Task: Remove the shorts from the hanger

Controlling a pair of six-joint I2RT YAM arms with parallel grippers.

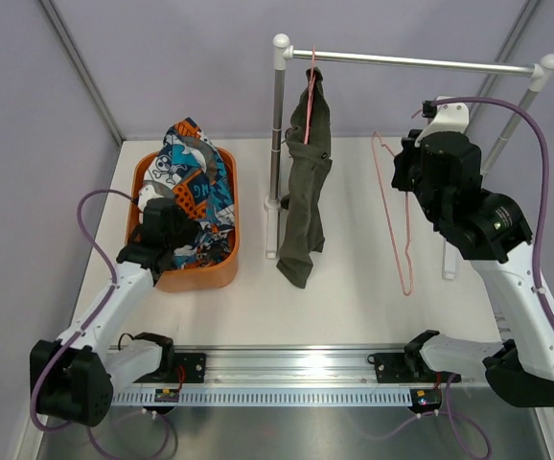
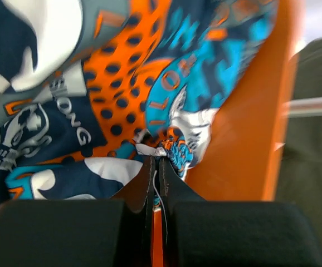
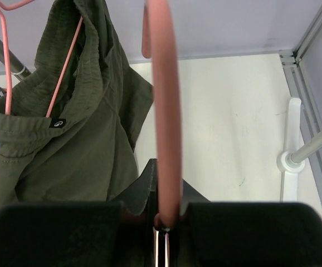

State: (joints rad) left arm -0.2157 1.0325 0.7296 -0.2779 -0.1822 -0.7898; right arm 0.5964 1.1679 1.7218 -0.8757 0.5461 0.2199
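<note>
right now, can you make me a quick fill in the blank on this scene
1. The printed shorts lie in an orange ____.
2. The ____ hand is shut on a bare pink hanger.
3. Only ____ pair, the olive shorts, hangs on the rail.

Missing words: basket; right; one

printed shorts (image 2: 122, 83) at left gripper (image 2: 156, 167): blue/orange/white/black, dark dots on orange. basket (image 2: 250, 139) orange. olive-green shorts (image 3: 77, 139) left of right gripper (image 3: 162, 225): plain, hanger (image 3: 6, 67) pink. second hanger (image 3: 165, 111) in right gripper also pink.
</note>
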